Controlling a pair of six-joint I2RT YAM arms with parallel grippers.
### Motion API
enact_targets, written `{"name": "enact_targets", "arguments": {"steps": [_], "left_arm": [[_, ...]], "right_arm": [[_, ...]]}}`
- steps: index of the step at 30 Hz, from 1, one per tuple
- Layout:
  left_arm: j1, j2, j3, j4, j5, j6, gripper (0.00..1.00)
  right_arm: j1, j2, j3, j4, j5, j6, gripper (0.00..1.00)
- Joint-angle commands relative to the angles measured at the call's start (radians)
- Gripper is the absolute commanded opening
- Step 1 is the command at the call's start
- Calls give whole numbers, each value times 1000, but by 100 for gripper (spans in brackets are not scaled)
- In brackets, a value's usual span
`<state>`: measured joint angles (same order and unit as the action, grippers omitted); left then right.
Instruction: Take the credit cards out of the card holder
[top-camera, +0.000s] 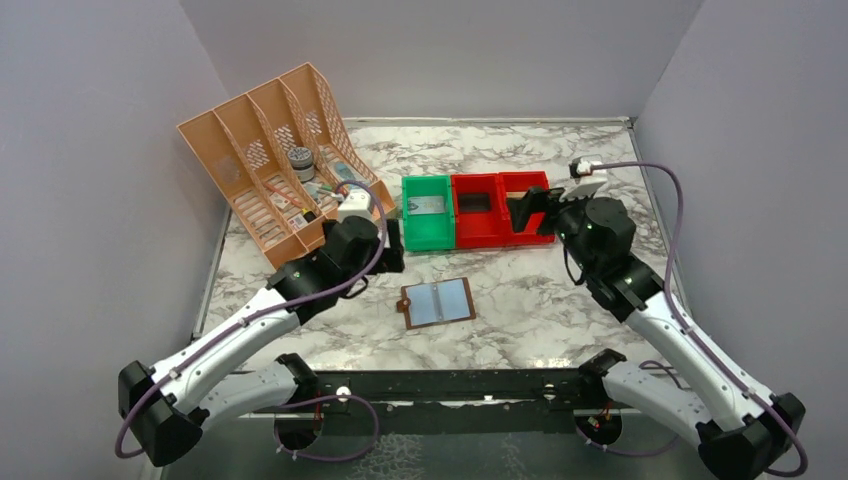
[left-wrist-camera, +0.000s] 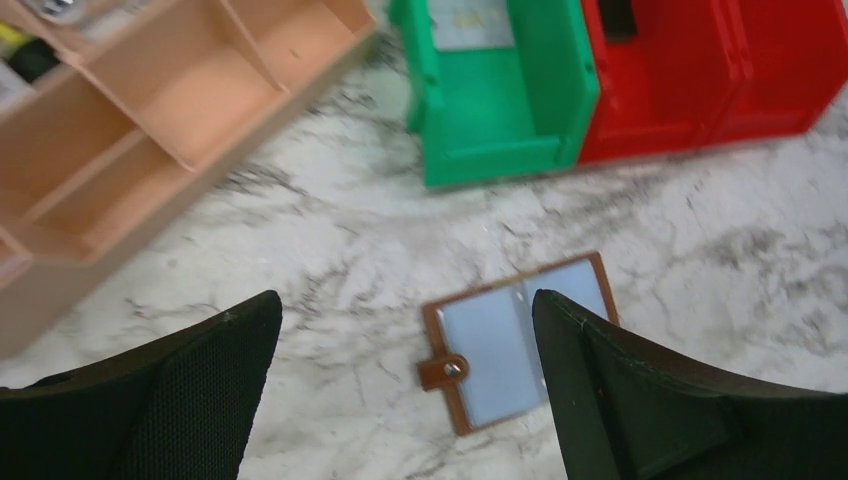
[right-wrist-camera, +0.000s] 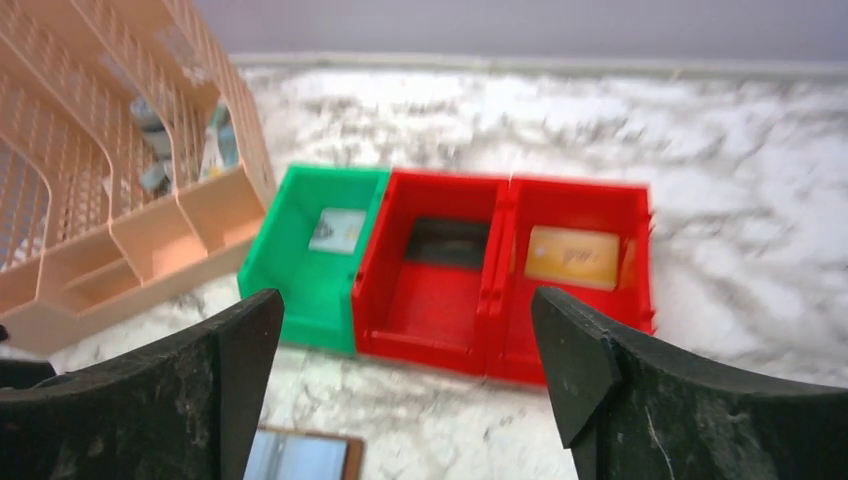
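Note:
The card holder is a small brown leather wallet with a snap tab. It lies open and flat on the marble table, showing two pale grey-blue panels. I cannot tell cards from lining there. It also shows in the left wrist view and at the bottom edge of the right wrist view. A pale card lies in the green bin. My left gripper is open and empty, above the table just behind the holder and a little to its left. My right gripper is open and empty over the red bins.
Two red bins stand right of the green bin; one holds a dark item, the other an orange card. An orange slotted file rack with small items fills the back left. Grey walls enclose the table.

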<state>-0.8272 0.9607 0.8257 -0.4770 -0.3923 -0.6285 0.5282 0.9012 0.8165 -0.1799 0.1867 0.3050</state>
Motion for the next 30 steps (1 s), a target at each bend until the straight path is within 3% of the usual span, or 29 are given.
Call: {"name": "enact_targets", "arguments": {"steps": [1, 6, 9, 12, 17, 30], "left_arm": [[177, -33, 107, -84, -61, 196, 99], [250, -65, 207, -132, -92, 221, 99], [250, -107, 230, -148, -93, 183, 99], [251, -149, 229, -148, -90, 171, 99], [250, -162, 243, -149, -92, 180, 99], [251, -151, 251, -156, -85, 188, 99]], "right_arm": [[1, -72, 21, 160, 94, -208, 99], [1, -15, 193, -3, -23, -221, 100], [1, 31, 252, -95, 36, -138, 100], [1, 32, 230, -108, 147, -127, 100], [1, 15, 197, -107, 202, -117, 100], [1, 3, 160, -78, 79, -193, 100]]}}
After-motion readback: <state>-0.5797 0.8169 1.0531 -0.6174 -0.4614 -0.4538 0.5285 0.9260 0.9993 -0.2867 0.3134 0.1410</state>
